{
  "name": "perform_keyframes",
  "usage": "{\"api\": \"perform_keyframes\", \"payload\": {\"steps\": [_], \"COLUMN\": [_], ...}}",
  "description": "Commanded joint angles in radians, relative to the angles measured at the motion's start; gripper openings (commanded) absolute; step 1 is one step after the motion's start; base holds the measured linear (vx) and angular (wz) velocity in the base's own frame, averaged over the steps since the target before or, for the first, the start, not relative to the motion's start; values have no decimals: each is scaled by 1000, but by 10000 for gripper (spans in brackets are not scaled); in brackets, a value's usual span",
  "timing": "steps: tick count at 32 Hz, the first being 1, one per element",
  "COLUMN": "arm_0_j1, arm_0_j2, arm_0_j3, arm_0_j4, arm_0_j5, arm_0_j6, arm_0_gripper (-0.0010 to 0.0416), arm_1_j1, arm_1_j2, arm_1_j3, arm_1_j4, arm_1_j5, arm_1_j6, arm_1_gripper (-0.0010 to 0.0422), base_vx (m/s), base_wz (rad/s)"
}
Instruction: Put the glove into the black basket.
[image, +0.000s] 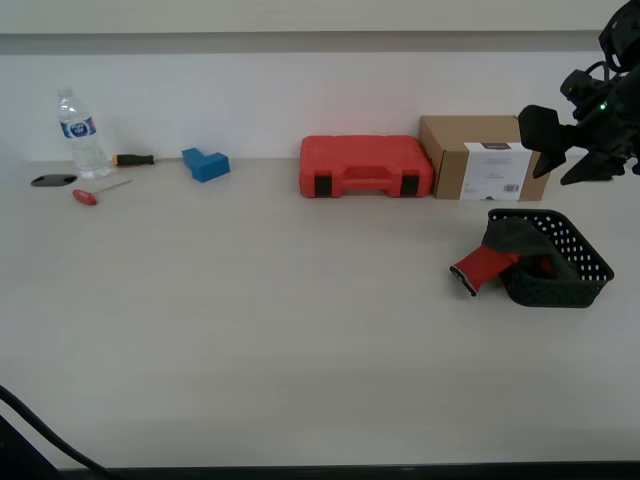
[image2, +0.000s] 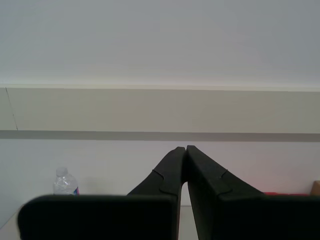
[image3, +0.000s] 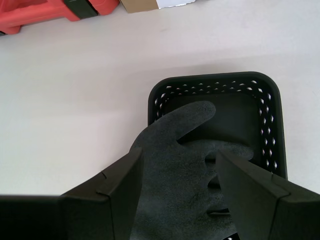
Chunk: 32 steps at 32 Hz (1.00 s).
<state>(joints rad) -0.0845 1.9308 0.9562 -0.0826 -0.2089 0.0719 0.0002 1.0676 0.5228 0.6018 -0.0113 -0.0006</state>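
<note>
Although my first gripper (image3: 177, 167) has its jaws spread wide, nothing sits clamped between them: the glove (image3: 182, 165) lies below the gap, its dark fingers reaching over the near wall into the black basket (image3: 270, 107). Beyond the jaw tips the basket floor is bare and its perforated walls stand free on the far and right sides, with open pale surface (image3: 90, 95) past the far rim.

From the exterior view, the glove (image: 497, 255) is only partly in: the grey palm drapes over the rim of the black basket (image: 575, 262) while the red cuff rests on the surface (image: 300, 330) outside, touching the basket's wall. A gripper (image: 548, 135) hangs above and behind the basket, clear of it. Behind the basket stand a cardboard box (image: 482, 156) and a red case (image: 366, 166), side by side and just apart from it. The wide stretch of surface toward the front edge is free.

Only the exterior view shows the cuff outside the rim; the first wrist view alone shows the fingers inside and the bare floor. My second gripper (image2: 186, 150) has its jaws pressed tip to tip on nothing, pointing at the back wall, with a water bottle (image2: 65, 182) low beside them.
</note>
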Motion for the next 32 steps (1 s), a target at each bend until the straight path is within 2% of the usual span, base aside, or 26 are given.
{"api": "perform_keyframes", "payload": {"steps": [1,32], "arm_0_j1": [0,0], "arm_0_j2": [0,0], "arm_0_j3": [0,0], "arm_0_j4": [1,0], "arm_0_j5": [1,1], "arm_0_j6": [-1,-1], "arm_0_gripper": [199,200], "arm_1_j1": [0,0], "arm_1_j2": [0,0], "arm_1_j3": [1,1], "arm_1_j4": [5,6], "arm_1_j5": [0,0], "arm_1_j6": [1,1], "arm_1_gripper": [0,0], "base_vx": [0,0], "base_wz": [0,0]}}
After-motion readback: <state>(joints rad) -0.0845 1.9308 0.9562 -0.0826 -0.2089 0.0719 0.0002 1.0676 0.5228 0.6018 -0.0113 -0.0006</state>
